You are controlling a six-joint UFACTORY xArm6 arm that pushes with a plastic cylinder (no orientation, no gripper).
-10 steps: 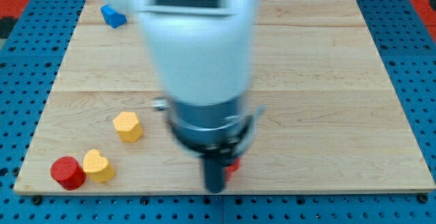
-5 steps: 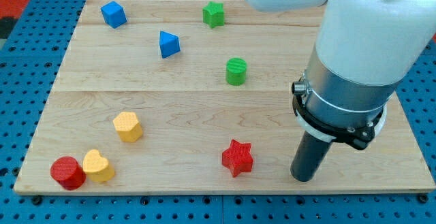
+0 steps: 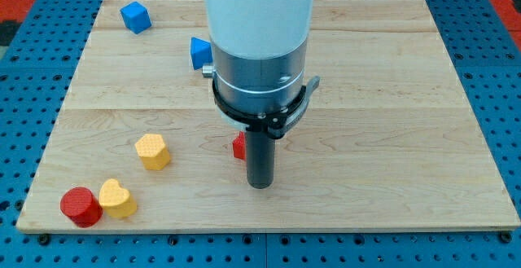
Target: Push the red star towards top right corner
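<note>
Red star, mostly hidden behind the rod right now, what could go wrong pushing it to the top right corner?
1. The red star sits on the view's left of my tip, so a push from here could send it left, away from the corner.
2. The arm hides most of the star, making contact hard to judge.

Red star point(image 3: 238, 146), mostly hidden behind the rod, only its left edge visible, mid-board
</note>
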